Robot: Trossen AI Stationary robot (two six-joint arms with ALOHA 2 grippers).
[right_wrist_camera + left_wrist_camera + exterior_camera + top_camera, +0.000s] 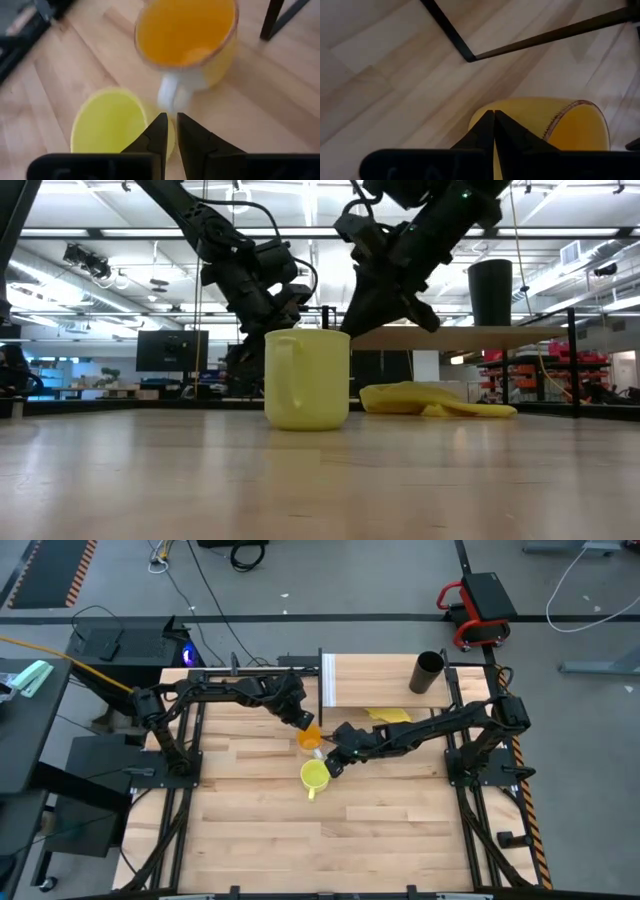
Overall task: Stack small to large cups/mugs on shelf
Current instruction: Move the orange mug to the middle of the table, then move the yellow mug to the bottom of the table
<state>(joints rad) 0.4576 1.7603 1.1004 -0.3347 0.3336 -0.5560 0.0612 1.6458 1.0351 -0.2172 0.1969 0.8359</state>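
My left claw is pressed together just beside the orange cup. My right claw, almost closed and holding nothing, hovers near the yellow mug on the tabletop. The black cup stands on the shelf.

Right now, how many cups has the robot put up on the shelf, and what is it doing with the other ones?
One looks done: the black cup stands on the shelf. The orange cup and the yellow mug sit on the table, neither lifted. The left hand is beside the orange cup, fingers together, holding nothing. The right hand is next to the yellow mug, nearly closed and empty. Both cups are left to do.
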